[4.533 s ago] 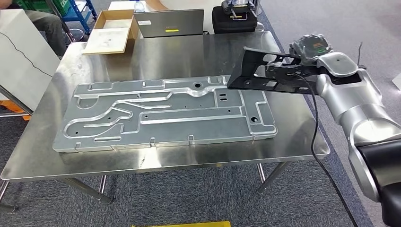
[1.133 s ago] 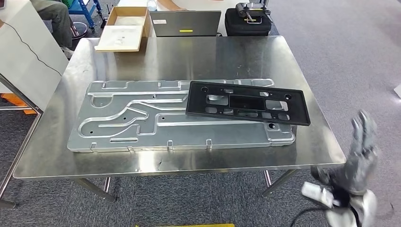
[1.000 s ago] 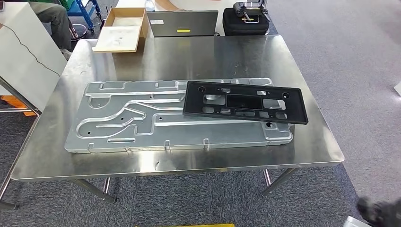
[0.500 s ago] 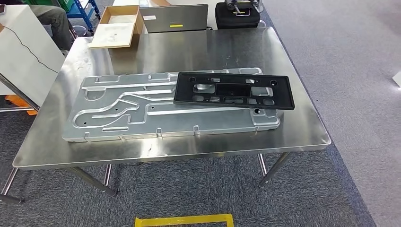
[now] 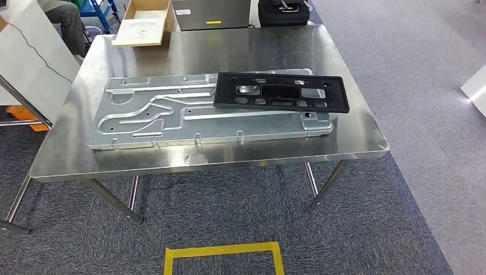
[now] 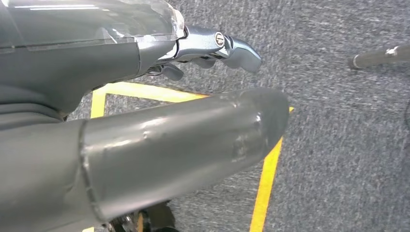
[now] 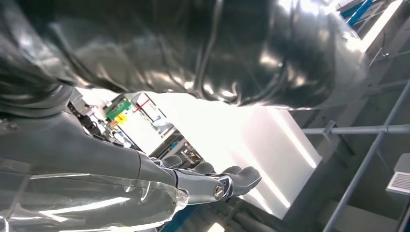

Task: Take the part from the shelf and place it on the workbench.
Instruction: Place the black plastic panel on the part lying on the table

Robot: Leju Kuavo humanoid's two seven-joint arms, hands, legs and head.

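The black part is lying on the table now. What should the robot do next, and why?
Probably step back and go for another part. The black part already lies flat on the metal plate on the workbench, and the left robot hand holds nothing.

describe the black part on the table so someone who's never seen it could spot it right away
Start at the steel workbench and find the large silver stamped panel lying flat along it. The black part rests on that panel's right end, a flat rectangular frame with cutouts. It is the only dark piece on the shiny metal.
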